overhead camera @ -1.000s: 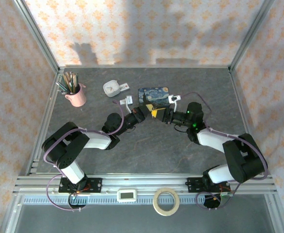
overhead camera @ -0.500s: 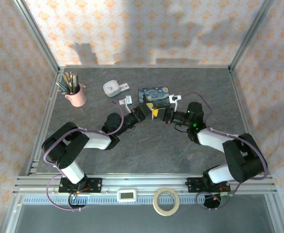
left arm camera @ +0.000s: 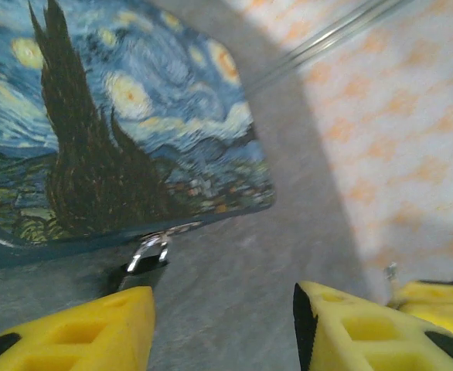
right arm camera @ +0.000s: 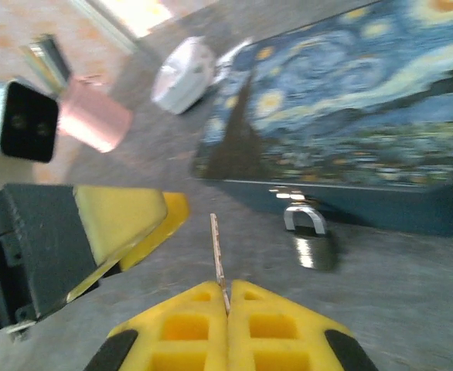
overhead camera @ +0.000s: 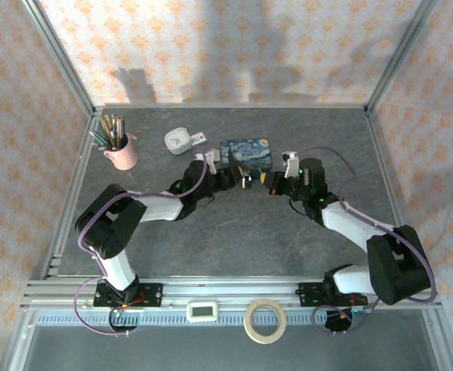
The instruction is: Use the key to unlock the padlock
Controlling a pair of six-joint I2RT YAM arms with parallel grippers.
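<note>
The padlock (right arm camera: 311, 238) is on the table (overhead camera: 234, 239) just beside the near long wall of the tin (right arm camera: 350, 116), with its thin shackle turned to the tin and its dark-and-silver body turned away from it. I cannot tell if the shackle touches the wall, and the right wrist view is too blurred to tell if it is locked. The key (right arm camera: 217, 255) is pinched between the two yellow fingers of the right gripper (right arm camera: 228, 292), which are pressed together on it. Its slim shaft sticks out straight ahead and points to the tin's near wall, a little aside from the padlock and not touching it. The left gripper (left arm camera: 223, 308) is near the same wall of the tin, on the other side of the padlock from the right one. Its yellow fingers (left arm camera: 80, 328) are partly open and hold nothing, and the padlock lies just ahead of one of them. In the top view the two grippers face each other in front of the tin, with the padlock between them. A pink cup (overhead camera: 122, 154) with pens stands well apart from the tin, on its left, and a small white clock (overhead camera: 178, 141) lies between the cup and the tin.
</note>
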